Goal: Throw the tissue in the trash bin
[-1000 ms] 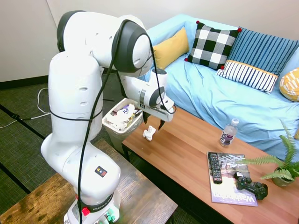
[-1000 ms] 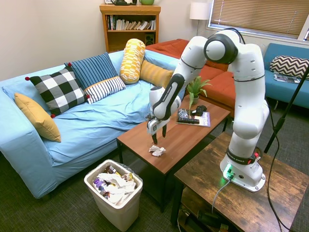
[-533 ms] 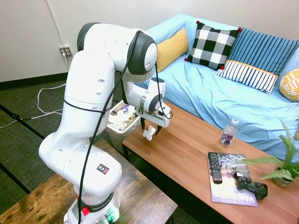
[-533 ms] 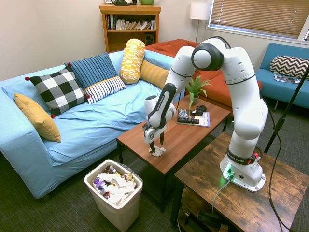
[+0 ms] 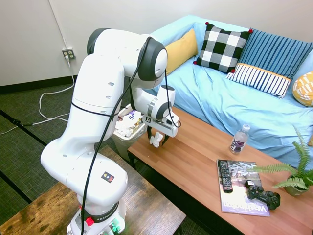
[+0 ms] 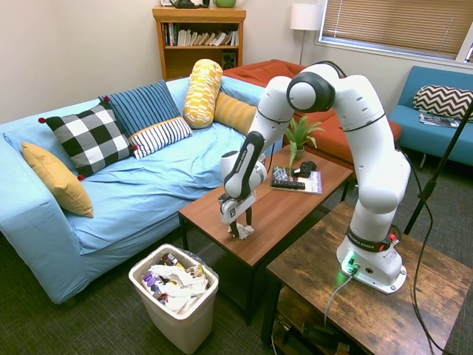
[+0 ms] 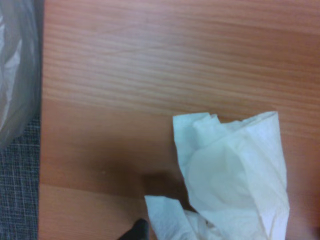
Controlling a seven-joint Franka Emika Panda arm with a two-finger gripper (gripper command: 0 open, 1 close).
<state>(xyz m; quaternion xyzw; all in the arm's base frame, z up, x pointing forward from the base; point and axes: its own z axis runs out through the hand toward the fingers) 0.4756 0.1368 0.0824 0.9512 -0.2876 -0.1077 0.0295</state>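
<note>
You see jaws apart, straddling tissue | tissue on surface corner | trash bin on floor below

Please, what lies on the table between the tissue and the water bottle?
Nothing: in the first exterior view, only bare wooden table runs from the tissue, under the gripper, to the water bottle.

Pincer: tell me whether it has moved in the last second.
Yes. The pincer has come down toward the wooden coffee table, now straddling the crumpled white tissue.
</note>
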